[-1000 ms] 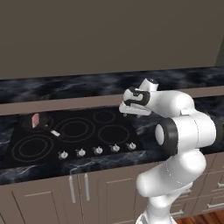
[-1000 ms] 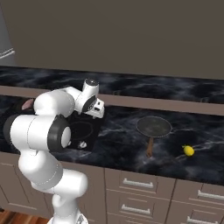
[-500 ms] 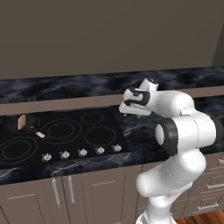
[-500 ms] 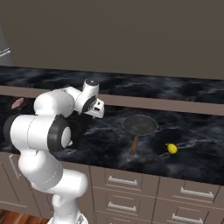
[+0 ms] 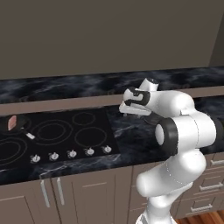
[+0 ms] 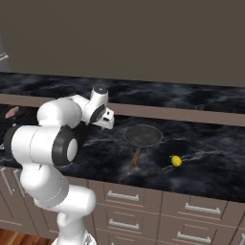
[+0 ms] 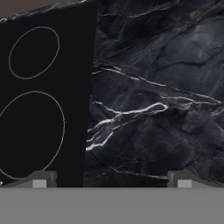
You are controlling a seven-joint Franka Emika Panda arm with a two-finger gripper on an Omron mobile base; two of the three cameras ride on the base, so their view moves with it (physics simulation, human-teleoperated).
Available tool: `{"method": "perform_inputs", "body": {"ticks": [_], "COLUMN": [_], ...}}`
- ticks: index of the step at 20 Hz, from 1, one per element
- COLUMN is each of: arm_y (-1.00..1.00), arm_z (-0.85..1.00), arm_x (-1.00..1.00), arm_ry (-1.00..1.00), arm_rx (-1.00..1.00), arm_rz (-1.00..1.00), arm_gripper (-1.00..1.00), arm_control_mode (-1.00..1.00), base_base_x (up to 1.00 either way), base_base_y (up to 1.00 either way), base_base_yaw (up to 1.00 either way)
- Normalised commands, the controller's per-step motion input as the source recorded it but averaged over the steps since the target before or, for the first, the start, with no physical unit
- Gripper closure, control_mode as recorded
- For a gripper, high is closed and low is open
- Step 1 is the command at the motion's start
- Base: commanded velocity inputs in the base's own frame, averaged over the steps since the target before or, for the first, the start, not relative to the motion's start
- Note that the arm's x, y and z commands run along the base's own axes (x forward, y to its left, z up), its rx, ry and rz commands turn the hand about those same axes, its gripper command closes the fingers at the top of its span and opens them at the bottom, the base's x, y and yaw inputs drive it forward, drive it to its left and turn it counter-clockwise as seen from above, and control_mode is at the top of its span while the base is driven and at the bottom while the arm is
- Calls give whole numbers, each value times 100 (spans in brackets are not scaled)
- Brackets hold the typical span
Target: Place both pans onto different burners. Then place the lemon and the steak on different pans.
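- Above the worktop (image 7: pixel 153 109) beside the cooktop (image 5: pixel 57 135), the pincer (image 7: pixel 111 178) was held apart and empty.
- The small pan (image 5: pixel 15 124) with the steak (image 5: pixel 12 122) was judged placed on a burner.
- The grey pan (image 6: pixel 142 136) and lemon (image 6: pixel 176 161) remained on the worktop.
- Compared with earlier, both base views were shifted by driving.

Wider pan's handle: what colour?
Brown, on the dark grey pan; clearest in the right base view.
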Motion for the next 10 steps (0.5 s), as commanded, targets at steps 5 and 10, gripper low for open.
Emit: {"method": "perform_inputs", "body": {"ticks": [5,10], "arm_y": [0,0], "arm_z": [0,0], "arm_x": [0,0], "arm_ry": [0,0], "arm_rx": [0,0], "arm_rz": [0,0], "arm_gripper": [-100,-100], "arm_control_mode": [100,100], "base_base_x": [19,39], "base_base_y": [-18,-13], "base_base_yaw": [0,0]}}
